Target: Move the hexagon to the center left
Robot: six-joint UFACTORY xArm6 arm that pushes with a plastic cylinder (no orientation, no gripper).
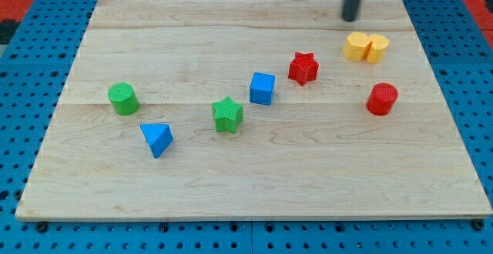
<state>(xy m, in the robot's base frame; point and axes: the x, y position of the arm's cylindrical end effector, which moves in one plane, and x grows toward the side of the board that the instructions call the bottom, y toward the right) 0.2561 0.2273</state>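
Two yellow blocks touch each other at the view's upper right. The left one (355, 46) looks like the hexagon. The right one (377, 48) is a yellow heart. My dark rod comes down from the view's top, and my tip (351, 18) rests on the board just above the yellow hexagon, with a small gap between them. The wooden board's (92, 185) centre-left area holds a green cylinder (122, 98).
A red star (303, 68) lies left of the yellow pair and a red cylinder (381, 98) lies below it. A blue cube (262, 88), a green star (227, 115) and a blue triangle (157, 138) run diagonally toward the lower left.
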